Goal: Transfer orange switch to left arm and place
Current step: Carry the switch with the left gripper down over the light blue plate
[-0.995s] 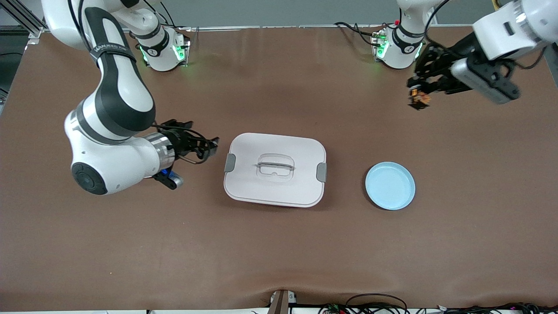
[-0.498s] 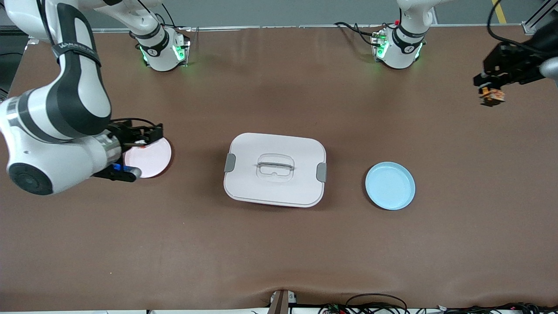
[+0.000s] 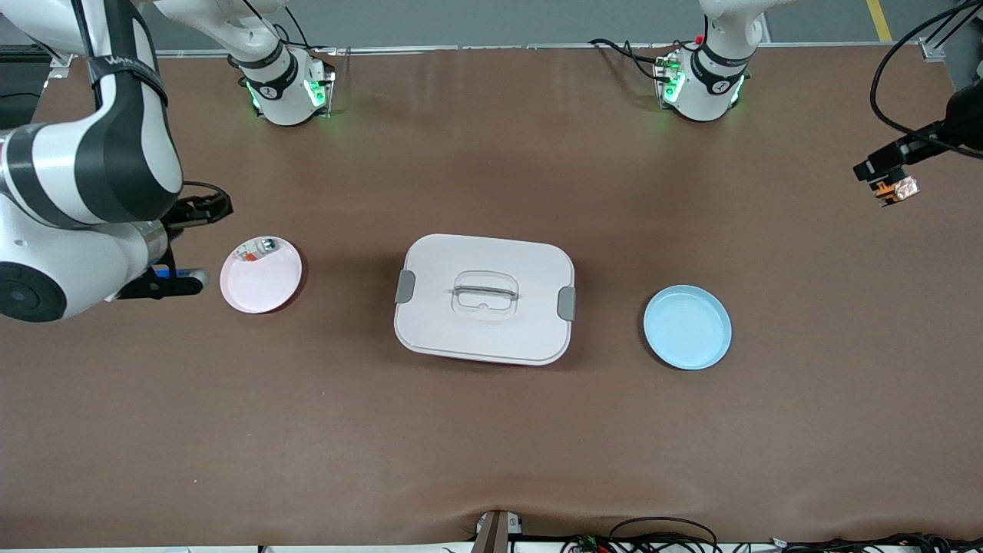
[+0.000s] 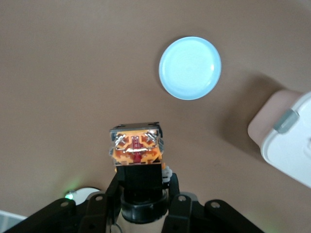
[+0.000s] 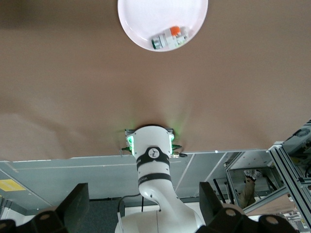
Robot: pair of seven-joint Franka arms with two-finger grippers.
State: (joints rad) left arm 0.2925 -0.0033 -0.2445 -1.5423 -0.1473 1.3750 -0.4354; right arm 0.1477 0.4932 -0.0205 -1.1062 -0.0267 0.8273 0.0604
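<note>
1. Front view: the left hand (image 3: 885, 178) hangs in the air over the table (image 3: 491, 445) at the left arm's end, near that edge, with its fingers closed on the orange switch (image 3: 897, 190).
2. The left wrist view shows the grip closely: the orange switch (image 4: 137, 148) stands between the left hand's black fingers (image 4: 99, 204), its black cylindrical body clamped and its orange blocky end sticking out past the fingertips.
3. The right hand (image 3: 201, 209) is up over the table at the right arm's end, just beside the pink plate (image 3: 261, 286), with its fingers spread wide and nothing in them.
4. A small white part (image 3: 259, 247) with green and orange bits lies on the pink plate, at the rim nearer the robots' bases.
5. The box (image 3: 485, 299) sits mid-table, lid on, grey clips at two sides.
6. The blue plate (image 3: 687, 327) lies between the box and the left arm's end, well apart from the held switch.
</note>
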